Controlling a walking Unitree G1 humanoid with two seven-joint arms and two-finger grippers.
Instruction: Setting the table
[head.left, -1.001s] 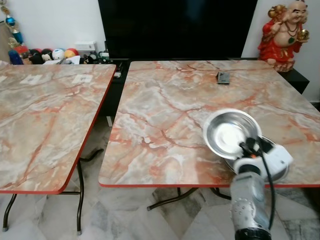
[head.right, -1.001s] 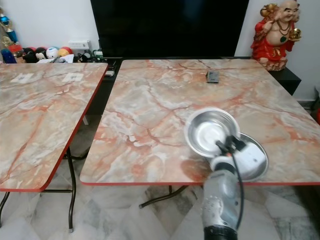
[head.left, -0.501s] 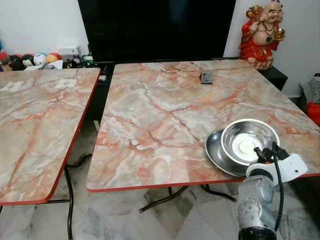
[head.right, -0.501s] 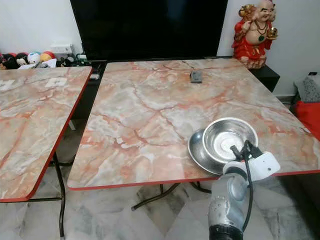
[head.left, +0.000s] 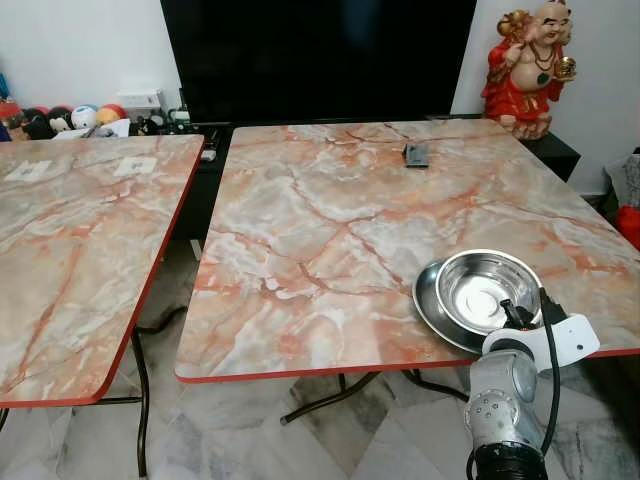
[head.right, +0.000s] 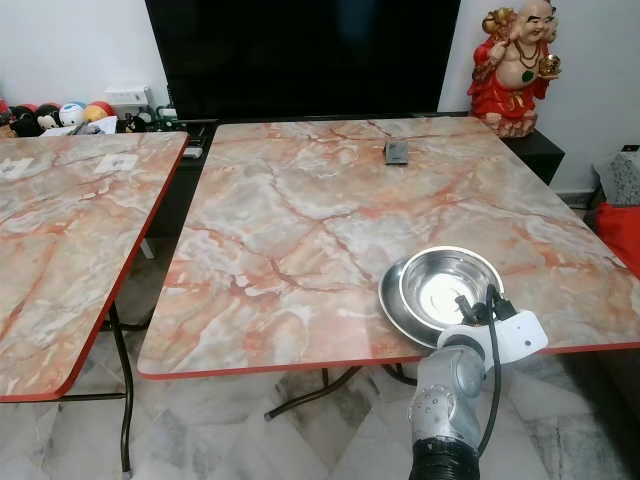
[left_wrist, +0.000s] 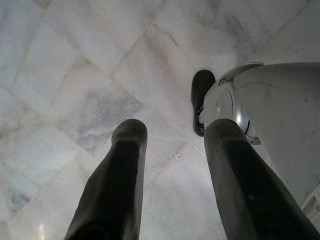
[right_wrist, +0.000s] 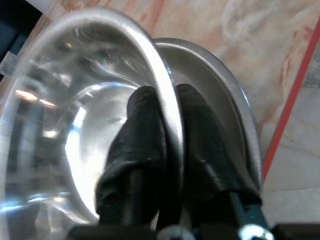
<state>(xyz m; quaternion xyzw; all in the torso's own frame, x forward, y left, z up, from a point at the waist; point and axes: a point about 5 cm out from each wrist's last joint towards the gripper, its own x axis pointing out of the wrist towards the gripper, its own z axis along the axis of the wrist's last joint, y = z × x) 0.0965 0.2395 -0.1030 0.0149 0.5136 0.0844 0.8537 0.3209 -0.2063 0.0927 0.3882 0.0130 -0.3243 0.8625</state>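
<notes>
desk (head.left: 330, 230): marble-patterned, red-edged
bowl (head.left: 485, 290): steel, on plate (head.left: 432, 300), near desk's front edge
right pincer (right_wrist: 170, 125): clamped on bowl rim
left pincer (left_wrist: 172, 165): fingers apart, over floor

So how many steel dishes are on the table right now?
2: a bowl pinched at its rim by the right gripper, over a plate on the table's near right corner.

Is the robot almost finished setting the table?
Nearly. Done: a steel plate lies near the marble table's front edge. In hand: the right gripper pinches the rim of a steel bowl, held over the plate. Left: letting go. The left gripper hangs idle, open.
</notes>
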